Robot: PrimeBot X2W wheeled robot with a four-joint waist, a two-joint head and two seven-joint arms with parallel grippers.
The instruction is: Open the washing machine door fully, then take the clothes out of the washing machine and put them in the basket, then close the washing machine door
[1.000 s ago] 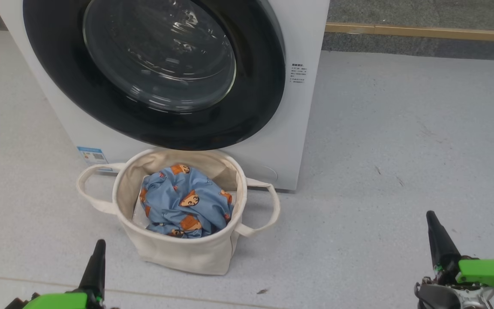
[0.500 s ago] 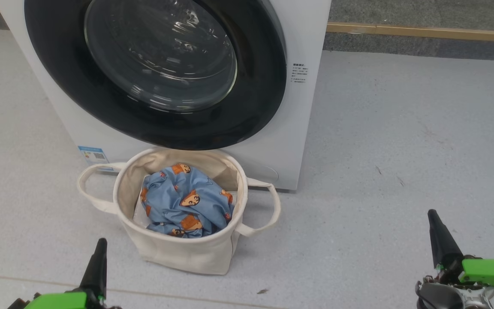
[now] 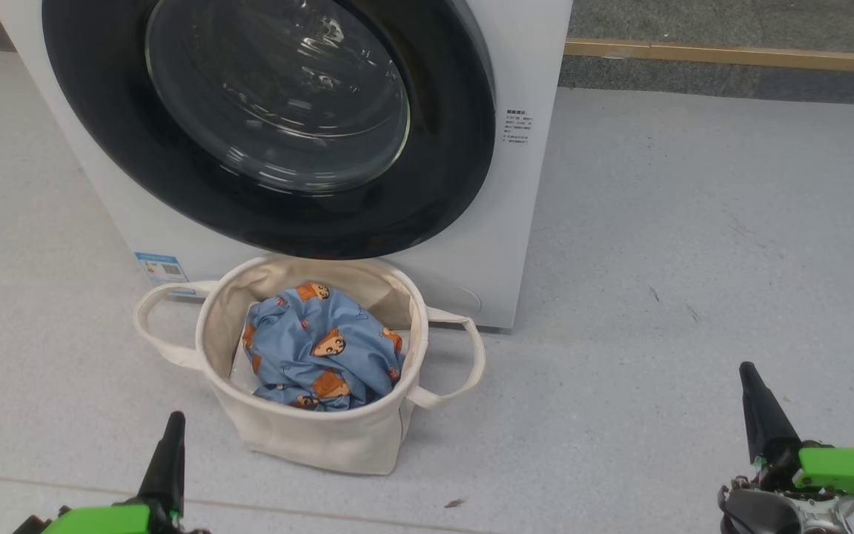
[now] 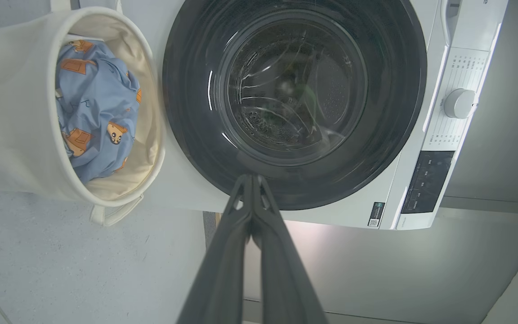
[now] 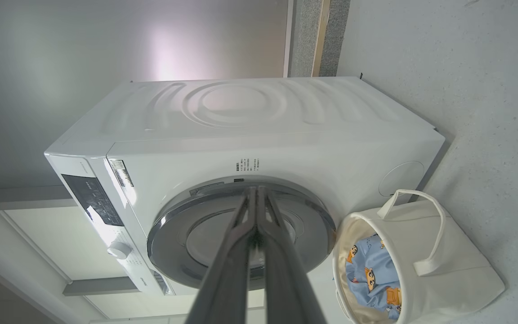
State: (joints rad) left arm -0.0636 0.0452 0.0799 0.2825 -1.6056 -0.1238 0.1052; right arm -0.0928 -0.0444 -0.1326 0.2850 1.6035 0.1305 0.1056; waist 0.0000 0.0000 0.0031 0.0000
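Grey floor; glossy black round washing machine door sits shut ahead, nearer left gripper than right gripper, both jaws clenched empty.

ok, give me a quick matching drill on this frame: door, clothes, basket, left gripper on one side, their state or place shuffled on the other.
Things:
1. washing machine door
2. clothes
3. basket
4. left gripper

States or places:
A. jaws together, holding nothing
B. standing on the floor, just in front of the door
C. closed
D. bunched up inside the basket

Pairs: 1-C, 2-D, 3-B, 4-A
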